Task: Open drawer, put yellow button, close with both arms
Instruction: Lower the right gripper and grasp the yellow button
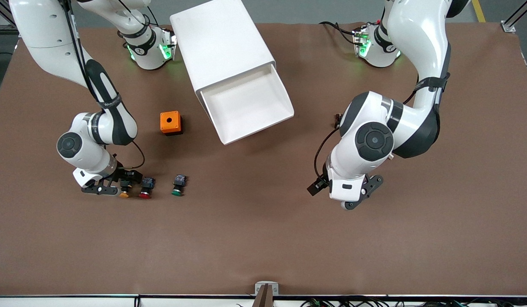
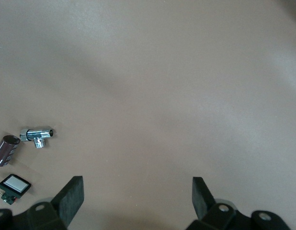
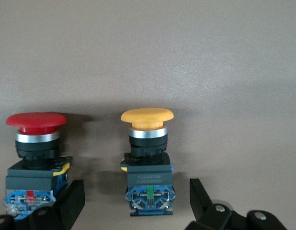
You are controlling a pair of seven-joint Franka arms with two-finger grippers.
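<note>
The yellow button (image 3: 147, 158) lies on the table with its yellow-orange cap (image 1: 124, 194) toward the front camera. My right gripper (image 3: 136, 191) is low over it and open, one finger on each side of the black-and-blue body with a gap on both sides. In the front view the right gripper (image 1: 123, 182) is at the right arm's end of the table. The drawer (image 1: 259, 127), topmost in the white cabinet (image 1: 221, 47), stands pulled out and holds nothing. My left gripper (image 2: 137, 184) hangs open over bare table, seen in the front view (image 1: 360, 195) at the left arm's end.
A red-capped button (image 1: 145, 188) lies close beside the yellow one, with a green-capped button (image 1: 178, 186) a little past it toward the middle. An orange box (image 1: 171, 123) sits beside the cabinet. The left wrist view shows a metal fitting (image 2: 38, 135), a brown cylinder (image 2: 6, 150) and a small white-faced part (image 2: 15, 184).
</note>
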